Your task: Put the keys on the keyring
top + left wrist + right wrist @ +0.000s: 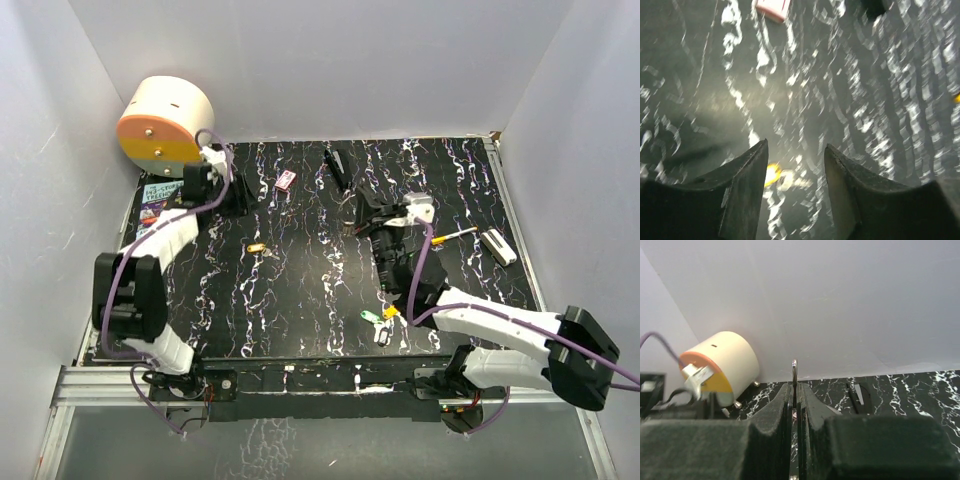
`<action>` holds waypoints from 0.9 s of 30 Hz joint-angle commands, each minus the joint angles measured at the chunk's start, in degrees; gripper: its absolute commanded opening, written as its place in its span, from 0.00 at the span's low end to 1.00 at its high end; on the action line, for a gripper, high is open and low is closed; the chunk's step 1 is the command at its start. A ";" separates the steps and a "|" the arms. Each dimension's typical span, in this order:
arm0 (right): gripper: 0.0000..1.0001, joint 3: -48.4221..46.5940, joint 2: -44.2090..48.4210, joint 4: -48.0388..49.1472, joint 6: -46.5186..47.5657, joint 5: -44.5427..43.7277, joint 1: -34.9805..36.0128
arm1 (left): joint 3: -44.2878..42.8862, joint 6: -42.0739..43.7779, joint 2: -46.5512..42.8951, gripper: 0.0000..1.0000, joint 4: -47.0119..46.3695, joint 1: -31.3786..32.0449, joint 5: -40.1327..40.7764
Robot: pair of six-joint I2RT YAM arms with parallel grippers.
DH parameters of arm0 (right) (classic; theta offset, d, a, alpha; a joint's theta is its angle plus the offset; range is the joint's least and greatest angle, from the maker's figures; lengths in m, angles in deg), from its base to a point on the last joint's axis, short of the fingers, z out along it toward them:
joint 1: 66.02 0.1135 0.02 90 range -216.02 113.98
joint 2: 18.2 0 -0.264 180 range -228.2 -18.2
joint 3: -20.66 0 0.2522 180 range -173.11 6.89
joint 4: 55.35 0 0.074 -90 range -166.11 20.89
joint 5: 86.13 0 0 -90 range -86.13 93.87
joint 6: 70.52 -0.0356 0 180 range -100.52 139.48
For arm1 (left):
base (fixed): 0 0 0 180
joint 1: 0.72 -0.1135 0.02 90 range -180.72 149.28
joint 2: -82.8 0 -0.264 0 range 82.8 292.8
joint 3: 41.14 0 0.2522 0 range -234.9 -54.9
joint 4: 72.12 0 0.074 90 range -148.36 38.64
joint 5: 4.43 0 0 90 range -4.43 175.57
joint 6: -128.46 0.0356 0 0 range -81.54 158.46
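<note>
My right gripper [372, 218] is shut on the keyring [352, 213]. In the right wrist view the thin silver ring [794, 371] stands edge-on and pokes up between the closed fingers [782, 400]. A green key [369, 318], a yellow-orange key [390, 312] and a white key [382, 334] lie together near the front edge, beside the right forearm. Another yellow key [258, 248] lies left of centre. My left gripper [236, 198] is open and empty. In the left wrist view that yellow key [772, 175] lies on the table below and between the fingers [747, 175], close to the left one.
A small red-and-white box [286, 180] and a black stapler lie at the back of the black marbled table [300, 290]. A white object [501, 247] lies at the right. A cream-and-orange drum [165, 125] stands in the back left corner. White walls enclose the table.
</note>
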 commanded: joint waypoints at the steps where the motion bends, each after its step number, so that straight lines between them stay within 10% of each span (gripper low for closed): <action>1: 0.08 -0.44 3.86 -11.38 -6.95 2.28 -1.87 | 17.22 15.49 -13.30 0.56 -17.15 0.55 8.01; 9: 0.08 0.91 2.52 -15.52 -11.87 3.49 -1.96 | 27.06 2.55 -13.37 0.55 -22.51 0.51 5.77; 20: 0.08 2.93 11.38 -30.16 -16.91 -1.36 -2.54 | 26.48 9.78 -10.70 0.50 -22.70 12.07 -9.94; 27: 0.08 2.37 17.90 -44.04 -21.63 -5.50 -3.68 | 30.78 7.31 -9.52 0.51 -45.03 19.20 -12.08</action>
